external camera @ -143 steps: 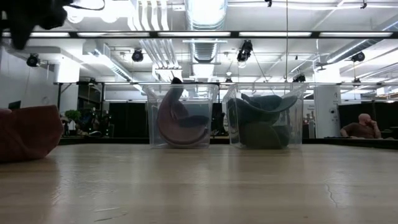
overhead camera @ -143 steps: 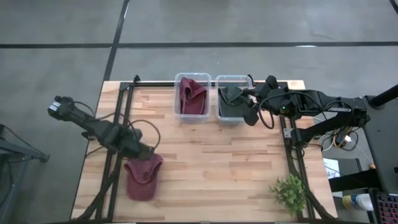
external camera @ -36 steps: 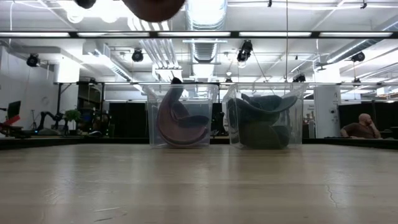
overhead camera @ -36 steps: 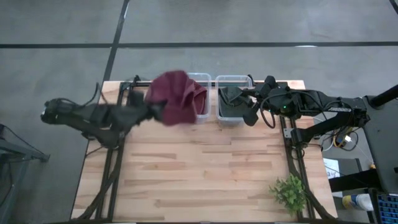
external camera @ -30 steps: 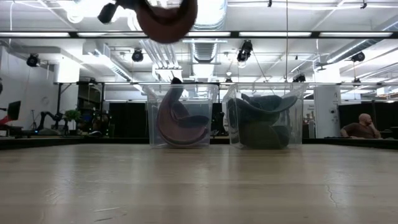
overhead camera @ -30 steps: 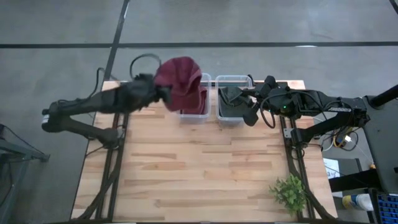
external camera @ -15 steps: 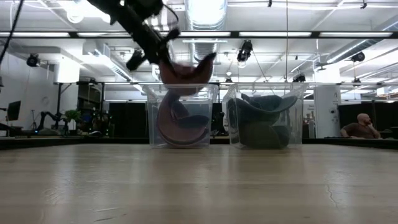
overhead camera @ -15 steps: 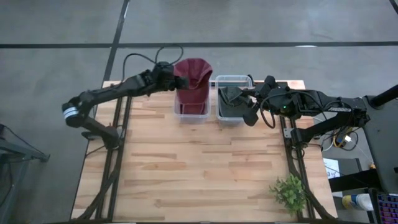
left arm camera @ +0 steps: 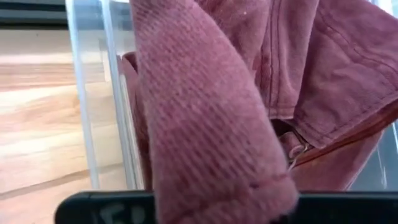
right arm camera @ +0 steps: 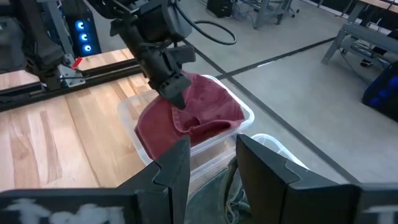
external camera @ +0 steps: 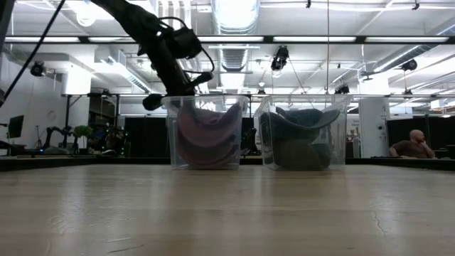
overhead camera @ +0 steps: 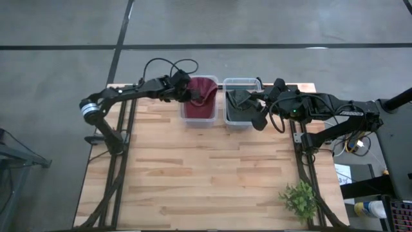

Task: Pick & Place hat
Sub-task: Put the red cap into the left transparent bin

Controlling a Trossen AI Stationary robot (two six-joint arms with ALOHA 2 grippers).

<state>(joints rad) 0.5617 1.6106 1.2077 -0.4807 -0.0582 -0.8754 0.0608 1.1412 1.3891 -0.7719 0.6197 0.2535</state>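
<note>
Maroon hat (overhead camera: pixel 202 91) is off the near-left table (overhead camera: pixel 212 174) spot where it lay, lifted and carried across by left gripper (overhead camera: pixel 188 94), and now sits down inside left clear bin (overhead camera: pixel 185 111) on top of the maroon hat already there. Left arm now reaches over that bin's left rim, fingers clamped on the hat.

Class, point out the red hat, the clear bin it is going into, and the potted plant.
red hat (overhead camera: pixel 202 87), high view, top of its crown.
clear bin (external camera: pixel 171 135), low view, its left wall.
potted plant (overhead camera: pixel 299 198), high view, its leaves.
</note>
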